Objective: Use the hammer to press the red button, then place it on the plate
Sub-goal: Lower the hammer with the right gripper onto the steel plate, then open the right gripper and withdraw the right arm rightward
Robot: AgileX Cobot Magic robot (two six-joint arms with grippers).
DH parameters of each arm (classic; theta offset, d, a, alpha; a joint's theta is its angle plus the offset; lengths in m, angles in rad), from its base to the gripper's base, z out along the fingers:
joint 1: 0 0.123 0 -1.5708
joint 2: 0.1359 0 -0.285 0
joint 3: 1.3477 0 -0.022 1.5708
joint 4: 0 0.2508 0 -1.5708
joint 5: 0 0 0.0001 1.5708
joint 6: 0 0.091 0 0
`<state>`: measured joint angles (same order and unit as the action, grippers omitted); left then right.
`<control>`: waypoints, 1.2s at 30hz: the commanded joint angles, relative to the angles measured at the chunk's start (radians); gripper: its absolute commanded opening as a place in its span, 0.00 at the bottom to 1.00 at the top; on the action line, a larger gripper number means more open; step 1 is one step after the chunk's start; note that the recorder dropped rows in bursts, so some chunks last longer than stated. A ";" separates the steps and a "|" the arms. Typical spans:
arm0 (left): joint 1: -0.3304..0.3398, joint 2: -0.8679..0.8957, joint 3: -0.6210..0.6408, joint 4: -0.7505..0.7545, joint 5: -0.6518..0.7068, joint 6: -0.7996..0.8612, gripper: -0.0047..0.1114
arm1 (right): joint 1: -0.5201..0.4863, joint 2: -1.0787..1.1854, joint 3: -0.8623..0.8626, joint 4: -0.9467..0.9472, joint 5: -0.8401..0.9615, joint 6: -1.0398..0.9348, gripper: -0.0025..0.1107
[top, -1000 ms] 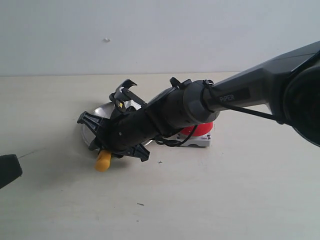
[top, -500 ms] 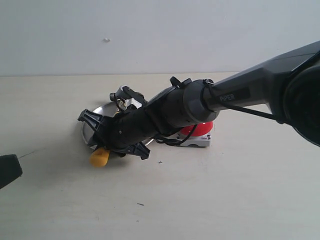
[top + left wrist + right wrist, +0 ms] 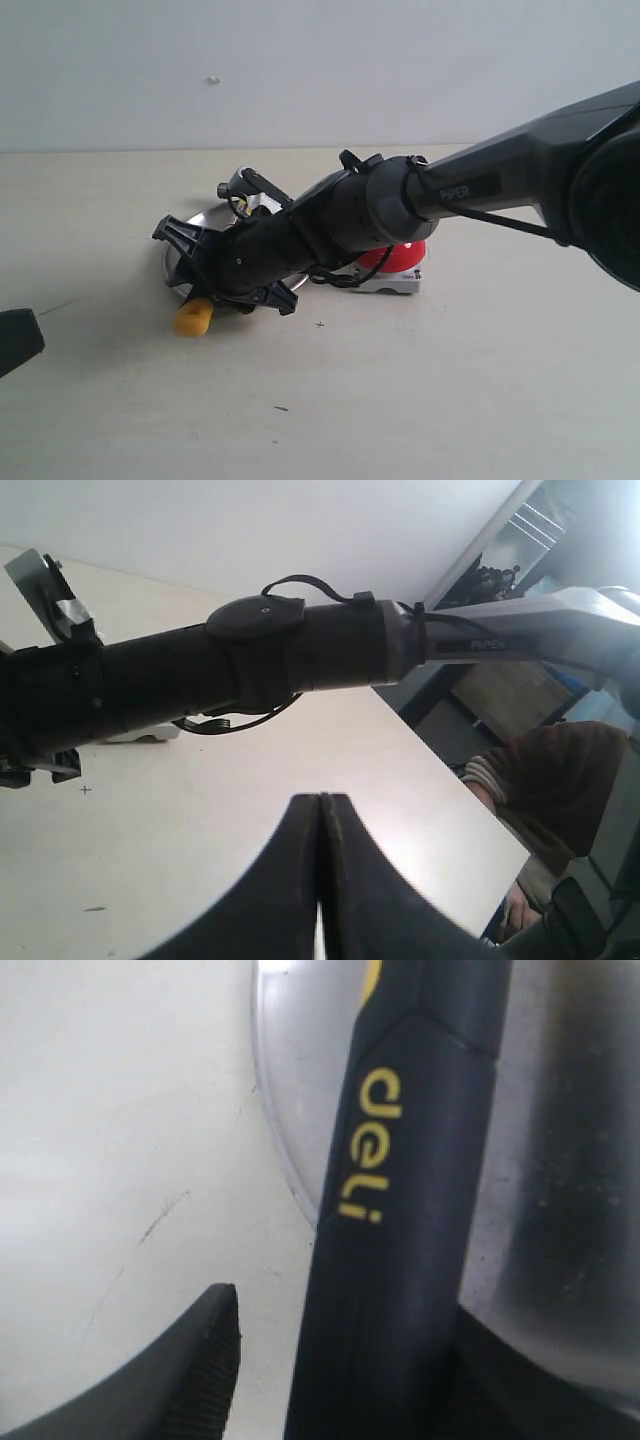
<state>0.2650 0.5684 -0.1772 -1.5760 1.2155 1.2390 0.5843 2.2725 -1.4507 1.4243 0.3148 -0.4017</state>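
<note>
Pale cream table (image 3: pixel 450 400) fills most of the exterior view, and a plain white wall (image 3: pixel 400 70) stands behind it.

Left of the middle I see the shiny silver plate (image 3: pixel 176 262). The hammer (image 3: pixel 193 318) lies across it. Its dark metal head is at the far side of the plate, and its fat yellow end sticks out past the near rim, over the table. In the right wrist view the handle is black with yellow letters that read "deli", and it crosses the plate's thin edge.

My right arm (image 3: pixel 480 185) comes in from the right of the frame and hides most of the hammer. The right gripper (image 3: pixel 210 278) sits low over the handle. Up close, one ridged black finger (image 3: pixel 195 1375) stands off from the handle with a strip of table showing between them. So its jaws are apart and not squeezing the hammer.

The red button (image 3: pixel 398 257) is just right of the plate, half hidden behind the arm. It is a glossy red dome on a square light-grey base.

My left gripper (image 3: pixel 320 880) waits at the lower left edge of the exterior view, well apart from the plate. Its two fingers are pressed together with nothing between them.
</note>
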 commanded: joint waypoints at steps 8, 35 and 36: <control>-0.006 0.002 -0.007 -0.004 0.006 0.005 0.04 | -0.005 -0.004 -0.003 -0.016 -0.017 -0.015 0.50; -0.006 0.002 -0.007 -0.004 0.006 0.009 0.04 | 0.091 -0.798 0.468 -1.416 -0.093 0.830 0.02; -0.006 0.002 -0.007 -0.004 0.006 0.009 0.04 | 0.101 -0.869 0.527 -1.437 -0.118 0.837 0.02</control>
<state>0.2650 0.5684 -0.1772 -1.5760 1.2155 1.2446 0.6597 1.5580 -1.0519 0.0937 0.2536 0.3985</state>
